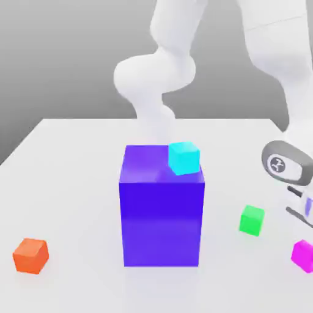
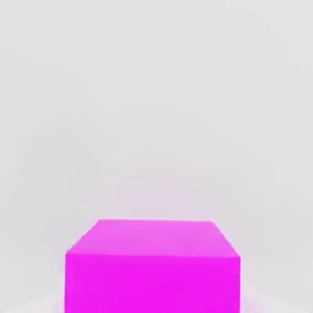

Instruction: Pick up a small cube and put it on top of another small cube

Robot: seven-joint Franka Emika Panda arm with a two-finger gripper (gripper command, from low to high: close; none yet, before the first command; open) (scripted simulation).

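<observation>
Magenta cube [image 2: 153, 269], cyan cube [image 1: 184, 158], blue block [image 1: 162, 211]

The glossy white, rounded-segment robot arm [image 1: 160, 73] bears a grey-ringed wrist disc [image 1: 279, 163] with what may be a small dark logo.

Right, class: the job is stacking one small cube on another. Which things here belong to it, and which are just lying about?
Belong to the job:
gripper
magenta cube at the gripper
green cube, the nearest possible base

Lying about:
large blue block
cyan cube on it
orange cube
</observation>
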